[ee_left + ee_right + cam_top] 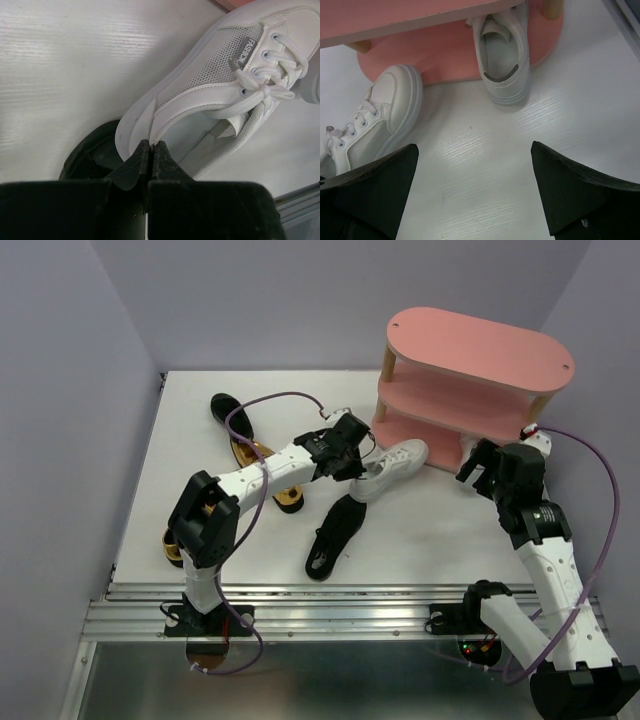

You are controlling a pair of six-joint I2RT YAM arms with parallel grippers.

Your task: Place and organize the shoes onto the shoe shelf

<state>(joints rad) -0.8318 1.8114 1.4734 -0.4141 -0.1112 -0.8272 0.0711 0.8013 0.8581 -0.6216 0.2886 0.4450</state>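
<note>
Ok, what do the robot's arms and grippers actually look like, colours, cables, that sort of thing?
The left arm and the right arm are both made of white tube-like links with chunky black joints. A thin purple cable loops along each one. The left gripper and the right gripper have plain matte black, wedge-shaped fingers.

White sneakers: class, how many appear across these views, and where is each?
2. One white sneaker is held above the table before the shoe shelf, its heel pinched by the left gripper. The other sneaker sits on the shelf's bottom tier, heel poking out.
</note>
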